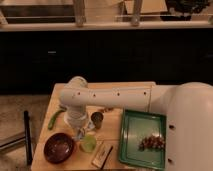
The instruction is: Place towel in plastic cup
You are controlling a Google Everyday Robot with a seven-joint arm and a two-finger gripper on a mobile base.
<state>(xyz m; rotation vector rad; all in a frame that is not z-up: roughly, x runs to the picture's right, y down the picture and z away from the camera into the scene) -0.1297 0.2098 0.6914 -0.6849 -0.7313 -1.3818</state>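
Observation:
My white arm reaches in from the right and bends down over the wooden table (132,90). The gripper (79,130) hangs at the end of the wrist, just above and left of the clear greenish plastic cup (89,144), which stands upright near the front edge. I cannot make out the towel: the arm and wrist hide the table's left middle and whatever is at the gripper.
A small metal cup (97,119) stands right of the gripper. A dark brown bowl (59,147) sits front left, a green vegetable (54,120) at the left edge, a flat rectangular object (102,154) at the front. A green tray (135,125) holding brown food (151,143) lies right.

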